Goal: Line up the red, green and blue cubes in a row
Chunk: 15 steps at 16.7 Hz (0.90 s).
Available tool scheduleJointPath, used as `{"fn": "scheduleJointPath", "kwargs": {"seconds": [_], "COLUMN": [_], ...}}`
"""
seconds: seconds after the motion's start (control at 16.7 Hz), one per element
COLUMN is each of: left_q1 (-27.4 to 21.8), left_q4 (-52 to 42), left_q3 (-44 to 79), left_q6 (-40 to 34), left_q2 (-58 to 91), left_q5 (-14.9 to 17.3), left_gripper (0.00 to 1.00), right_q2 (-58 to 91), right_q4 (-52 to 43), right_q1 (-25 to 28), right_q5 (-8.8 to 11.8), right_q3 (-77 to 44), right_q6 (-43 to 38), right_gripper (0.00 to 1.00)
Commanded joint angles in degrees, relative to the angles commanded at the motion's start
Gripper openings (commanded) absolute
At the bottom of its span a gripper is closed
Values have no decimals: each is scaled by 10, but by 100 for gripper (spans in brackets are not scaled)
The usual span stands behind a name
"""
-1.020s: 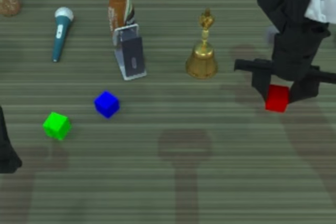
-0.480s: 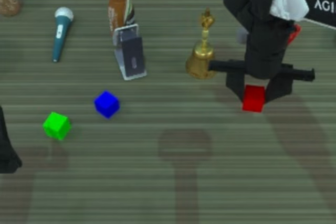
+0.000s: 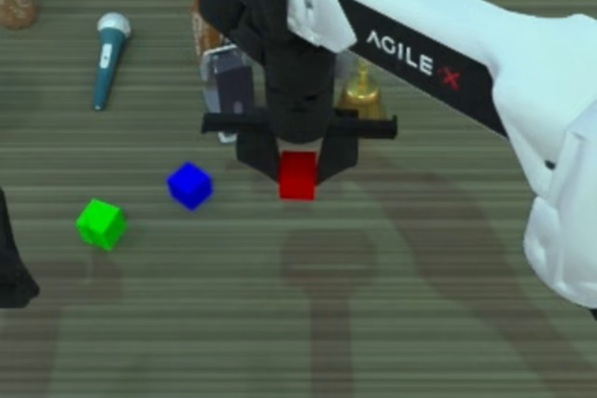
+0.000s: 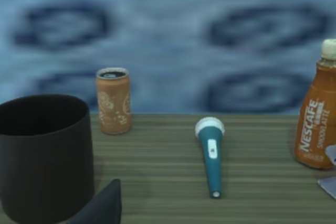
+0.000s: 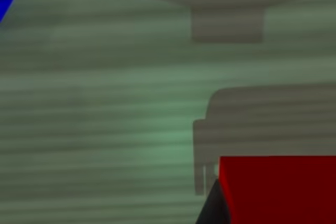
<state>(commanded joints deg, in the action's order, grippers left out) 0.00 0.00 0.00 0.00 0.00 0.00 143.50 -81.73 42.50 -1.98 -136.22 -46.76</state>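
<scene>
The right gripper (image 3: 298,172) is clamped on the red cube (image 3: 298,175) and has carried it a long way left across the tabletop (image 3: 448,323) over the last second, from the right side past the bell (image 3: 363,92) to about the middle. It now hangs just right of the blue cube (image 3: 189,185), at much the same depth; its shadow lying nearer on the tabletop suggests the red cube is off the surface. The green cube (image 3: 101,223) sits left of the blue one and a little nearer, neither having moved. In the right wrist view the red cube (image 5: 278,190) fills a corner, with a sliver of the blue cube (image 5: 4,3) at the edge.

This shift brings red within reach of the other two, so a row is becoming possible; setting it down beside blue looks like the next step. The left arm (image 3: 14,272) stays parked at the left edge, and I cannot tell its gripper's state.
</scene>
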Motion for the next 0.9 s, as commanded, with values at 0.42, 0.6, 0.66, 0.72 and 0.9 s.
{"fn": "scheduleJointPath", "kwargs": {"seconds": [0.42,0.6,0.66,0.72,0.9], "left_q1": [0,0,0,0,0], "left_q4": [0,0,0,0,0], "left_q3": [0,0,0,0,0], "left_q6": [0,0,0,0,0], "left_q2": [0,0,0,0,0], "left_q5": [0,0,0,0,0], "left_gripper": [100,100,100,100,100], "right_q2": [72,70,69,68,60], "right_q4": [-70,-68,-66,-59,-8], "right_q1": [82,79,79,79,79], "right_q5": [-3,-2,-2,-2,-3], "right_q3": [-142,-141,-139,-132,-74], "right_q6": [-47,-47,-47,-47,-47], "right_gripper": [0,0,0,0,0]}}
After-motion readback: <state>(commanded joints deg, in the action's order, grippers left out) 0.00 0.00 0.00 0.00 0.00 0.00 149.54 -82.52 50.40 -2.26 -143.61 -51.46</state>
